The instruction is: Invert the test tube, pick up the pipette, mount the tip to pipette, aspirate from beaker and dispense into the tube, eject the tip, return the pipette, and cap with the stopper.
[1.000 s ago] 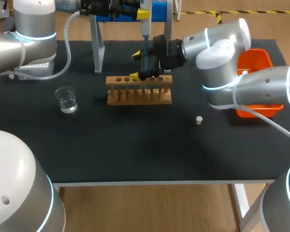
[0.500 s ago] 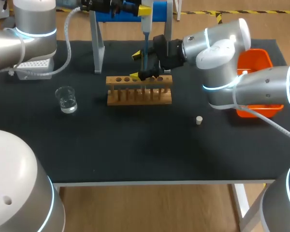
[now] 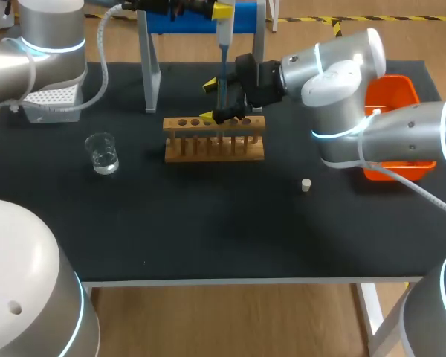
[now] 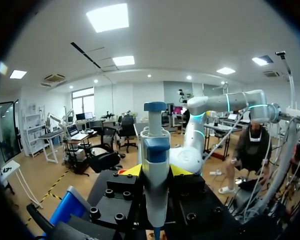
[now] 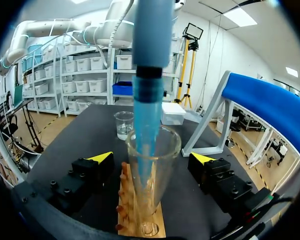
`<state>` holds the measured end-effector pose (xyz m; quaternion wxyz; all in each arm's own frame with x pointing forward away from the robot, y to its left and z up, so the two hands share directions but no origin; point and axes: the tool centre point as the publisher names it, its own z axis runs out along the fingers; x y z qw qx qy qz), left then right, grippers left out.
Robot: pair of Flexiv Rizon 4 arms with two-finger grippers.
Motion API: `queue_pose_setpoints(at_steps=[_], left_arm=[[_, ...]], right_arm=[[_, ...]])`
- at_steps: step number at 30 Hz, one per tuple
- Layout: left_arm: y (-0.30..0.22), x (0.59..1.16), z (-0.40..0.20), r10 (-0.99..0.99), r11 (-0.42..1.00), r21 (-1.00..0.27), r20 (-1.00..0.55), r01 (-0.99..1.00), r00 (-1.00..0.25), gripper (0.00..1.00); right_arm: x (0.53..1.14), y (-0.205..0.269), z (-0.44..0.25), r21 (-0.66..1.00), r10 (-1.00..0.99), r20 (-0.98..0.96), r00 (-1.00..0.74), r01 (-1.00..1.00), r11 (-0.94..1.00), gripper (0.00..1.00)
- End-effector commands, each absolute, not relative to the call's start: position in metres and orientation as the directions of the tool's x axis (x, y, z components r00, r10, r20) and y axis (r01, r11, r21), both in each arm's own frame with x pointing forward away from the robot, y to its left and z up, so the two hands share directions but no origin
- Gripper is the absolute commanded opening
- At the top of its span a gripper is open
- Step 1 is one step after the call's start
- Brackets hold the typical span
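Observation:
My left gripper (image 3: 221,11) is shut on the white and blue pipette (image 3: 223,33), holding it upright over the wooden rack (image 3: 214,139). In the left wrist view the pipette (image 4: 155,165) sits between the yellow tips of that gripper (image 4: 156,171). Its blue tip (image 5: 149,115) reaches down inside the clear test tube (image 5: 151,185), which stands mouth-up in the rack (image 5: 127,210). My right gripper (image 5: 152,160) is open, one finger on each side of the tube without touching it. In the head view the right gripper (image 3: 209,100) is at the rack's back edge. The beaker (image 3: 102,153) stands left of the rack, and the stopper (image 3: 306,185) lies to its right.
A white tip box (image 3: 52,100) sits at the table's back left. The blue pipette stand (image 3: 152,67) rises behind the rack. An orange bin (image 3: 392,97) is at the right edge, partly behind my right arm.
My left arm has drawn slightly up and back with the pipette, uncovering more of the tip box. The right arm has kept still.

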<state>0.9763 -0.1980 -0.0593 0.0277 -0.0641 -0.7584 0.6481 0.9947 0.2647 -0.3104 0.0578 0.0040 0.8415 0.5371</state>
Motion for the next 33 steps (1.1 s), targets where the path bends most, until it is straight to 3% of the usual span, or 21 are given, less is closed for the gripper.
queue_pose_setpoints(at_steps=[1, 33], left_arm=[[-0.199, 0.976, -0.055, 0.130, 0.158, -0.985, -0.042, 0.063, -0.991, 0.00], [-0.207, 0.975, -0.031, 0.131, 0.186, -0.979, -0.064, 0.088, -0.989, 0.00]], right_arm=[[0.995, 0.264, -0.310, 0.903, 0.067, -0.093, -0.993, -0.055, 0.425, 1.00], [0.995, 0.264, -0.310, 0.903, 0.067, -0.093, -0.993, -0.055, 0.425, 1.00]])
